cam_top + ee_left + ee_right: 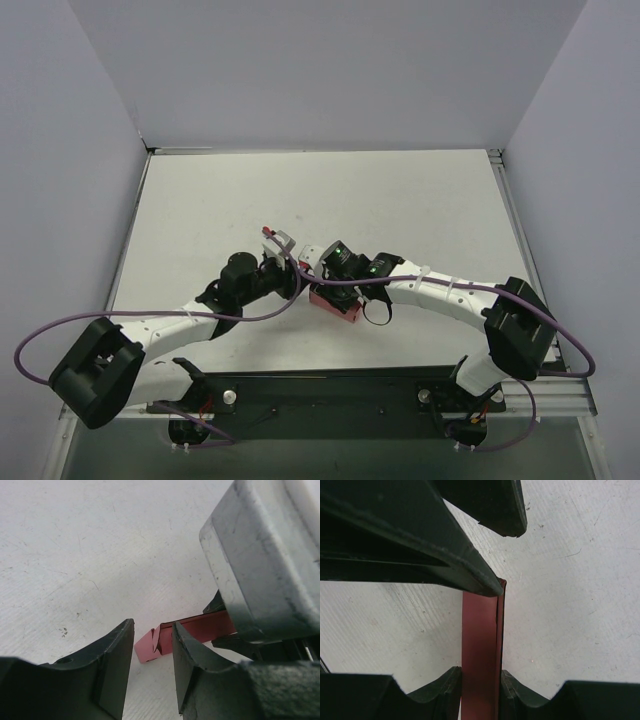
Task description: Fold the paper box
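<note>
Top view, where the box is: the paper box (335, 303) lies at the near middle of the table (300, 190), right where the left arm (190, 322) and right arm (450, 295) meet. Both wrists crowd over it, so the fingers are hidden from up here.
Top view, why there: it's a central spot that both arms can work at once.
Left wrist view, box: only its end shows, a small creased flap poking out leftward from under a grey metal block (265, 565) of the other arm.
Left wrist view, left gripper (153, 627): the jaws are spread with a clear gap. The flap end sits at that gap, and one finger (192, 665) looks to touch the card, but there is no pinch.
Right wrist view, right gripper (480, 674): it is pinching the box, a finger flat on each face, and the card runs away as a narrow red strip.
Right wrist view, why: I judge it to be the anchor, holding the body steady so the flap can be worked.
Right wrist view, far end: one dark finger (445, 555) of the left gripper sits on the strip's far tip, with its partner (500, 510) well apart.
Step in hand: it looks like lining up on the end flap to fold it.
Risk: thin card, so a squeeze off the crease may buckle it.
</note>
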`<state>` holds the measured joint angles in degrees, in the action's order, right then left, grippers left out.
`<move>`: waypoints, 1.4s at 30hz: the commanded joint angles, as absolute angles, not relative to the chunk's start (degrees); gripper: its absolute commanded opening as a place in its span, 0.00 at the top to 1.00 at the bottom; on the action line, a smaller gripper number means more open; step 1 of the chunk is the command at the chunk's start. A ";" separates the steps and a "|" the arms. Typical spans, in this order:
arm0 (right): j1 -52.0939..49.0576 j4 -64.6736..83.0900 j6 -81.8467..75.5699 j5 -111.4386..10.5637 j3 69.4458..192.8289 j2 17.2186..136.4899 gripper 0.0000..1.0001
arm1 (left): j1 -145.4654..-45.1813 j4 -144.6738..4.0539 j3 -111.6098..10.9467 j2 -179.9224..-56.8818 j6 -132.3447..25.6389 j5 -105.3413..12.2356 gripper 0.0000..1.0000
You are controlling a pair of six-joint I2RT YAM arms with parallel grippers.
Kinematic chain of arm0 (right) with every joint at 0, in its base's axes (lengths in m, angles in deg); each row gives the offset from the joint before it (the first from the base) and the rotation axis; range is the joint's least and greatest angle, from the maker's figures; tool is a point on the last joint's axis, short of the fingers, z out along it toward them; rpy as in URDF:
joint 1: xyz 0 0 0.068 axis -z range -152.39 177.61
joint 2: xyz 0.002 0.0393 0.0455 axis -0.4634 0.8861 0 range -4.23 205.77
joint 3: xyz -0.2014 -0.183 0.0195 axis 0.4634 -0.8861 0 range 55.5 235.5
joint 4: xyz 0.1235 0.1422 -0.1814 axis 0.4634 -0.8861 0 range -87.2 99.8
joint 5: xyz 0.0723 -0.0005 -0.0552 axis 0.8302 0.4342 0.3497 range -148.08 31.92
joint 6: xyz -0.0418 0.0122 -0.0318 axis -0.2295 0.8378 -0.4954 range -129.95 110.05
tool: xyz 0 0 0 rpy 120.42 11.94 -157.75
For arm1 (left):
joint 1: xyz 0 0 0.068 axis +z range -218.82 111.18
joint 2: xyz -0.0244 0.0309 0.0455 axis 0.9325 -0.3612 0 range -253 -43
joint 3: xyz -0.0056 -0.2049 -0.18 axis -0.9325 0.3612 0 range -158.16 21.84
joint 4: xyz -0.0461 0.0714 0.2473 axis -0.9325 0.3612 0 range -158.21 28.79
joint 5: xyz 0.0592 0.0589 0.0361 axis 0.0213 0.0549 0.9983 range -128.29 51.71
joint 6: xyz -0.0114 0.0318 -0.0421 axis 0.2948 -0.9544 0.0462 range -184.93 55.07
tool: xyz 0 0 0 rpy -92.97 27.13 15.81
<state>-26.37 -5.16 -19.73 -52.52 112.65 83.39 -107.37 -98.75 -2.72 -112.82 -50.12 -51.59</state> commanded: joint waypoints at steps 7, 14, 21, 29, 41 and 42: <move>-26.00 -4.96 -19.27 -51.22 112.28 81.03 0.75 | -107.58 -103.27 -1.98 -114.54 -50.25 -50.68 0.50; -26.00 -4.96 -19.27 -51.14 112.28 81.03 0.74 | -107.58 -104.77 -1.98 -115.59 -49.90 -50.60 0.51; -26.00 -5.05 -19.27 -51.13 112.37 81.38 0.75 | -107.58 -104.94 -2.24 -115.95 -49.82 -51.47 0.59; -25.92 -5.05 -19.27 -51.05 112.37 81.29 0.75 | -108.11 -104.68 -2.24 -116.56 -50.08 -51.30 0.60; -25.83 -4.88 -19.18 -51.22 112.28 81.38 0.76 | -108.99 -104.59 -2.95 -117.62 -50.43 -51.48 0.73; -25.92 -4.87 -19.18 -51.22 112.28 81.38 0.76 | -109.08 -104.59 -2.95 -117.44 -50.43 -51.39 0.74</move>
<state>-26.04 -4.92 -19.34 -52.01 112.56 83.39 -108.46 -101.92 -1.98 -117.17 -49.91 -50.94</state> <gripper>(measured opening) 0.303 0.275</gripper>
